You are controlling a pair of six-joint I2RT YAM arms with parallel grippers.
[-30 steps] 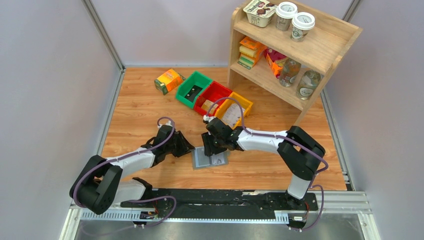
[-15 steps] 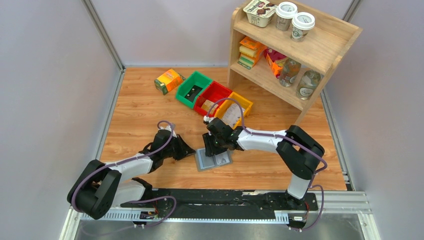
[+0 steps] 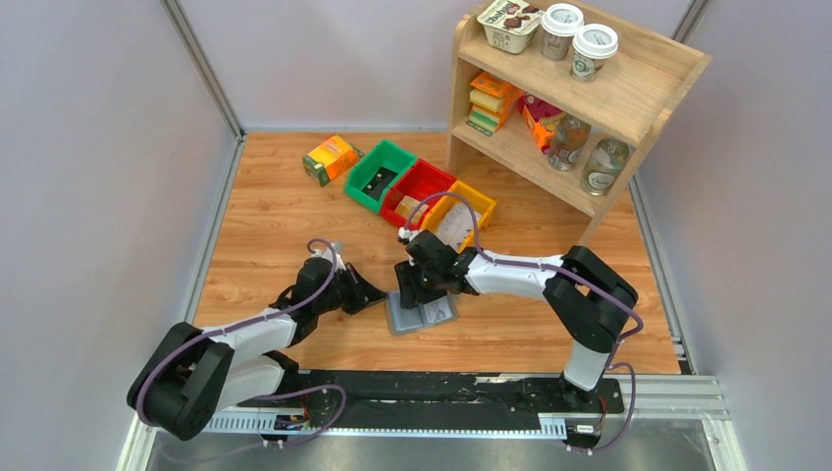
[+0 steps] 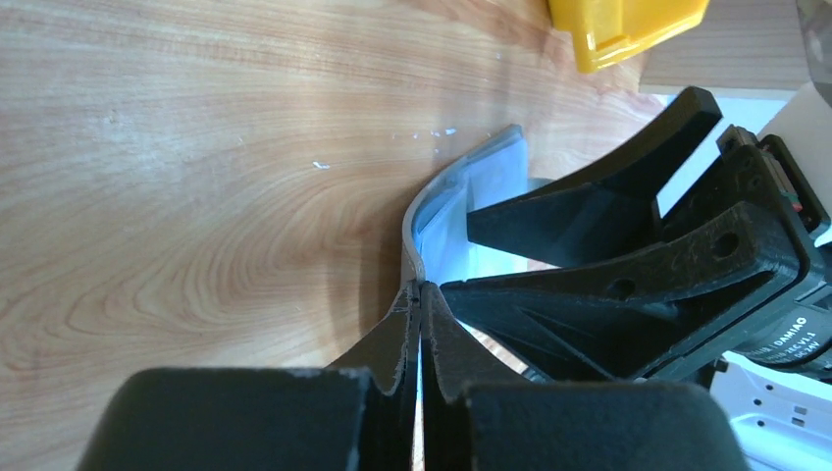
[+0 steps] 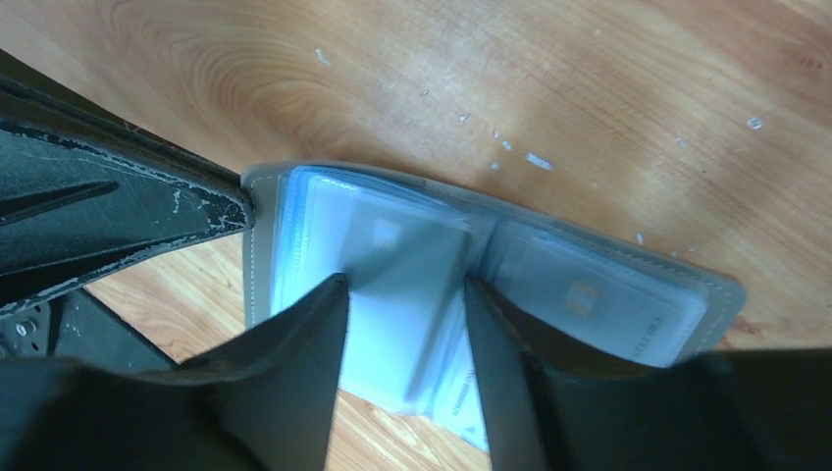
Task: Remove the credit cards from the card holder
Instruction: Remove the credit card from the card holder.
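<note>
The grey card holder [image 3: 424, 314] lies open on the wooden table, blue-grey inside with clear pockets. In the right wrist view the card holder [image 5: 608, 294] shows pale credit cards [image 5: 589, 299] with gold chips inside the pockets; no black card shows. My left gripper [image 3: 379, 297] is shut on the holder's left edge, its tips [image 4: 420, 290] meeting at the grey cover [image 4: 417, 221]. My right gripper [image 5: 404, 287] is open just above the holder's left half, its fingers either side of loose clear pocket leaves. It also shows in the top view [image 3: 412, 292].
Green bin [image 3: 380, 174], red bin [image 3: 417, 191] and yellow bin [image 3: 461, 211] stand in a row behind the holder. An orange-green carton [image 3: 332, 158] lies at the back left. A wooden shelf [image 3: 589, 98] with cups, bottles and packets stands at the back right.
My left gripper has moved a little to the right and the holder has shifted slightly right with it. The right gripper stays over the holder.
</note>
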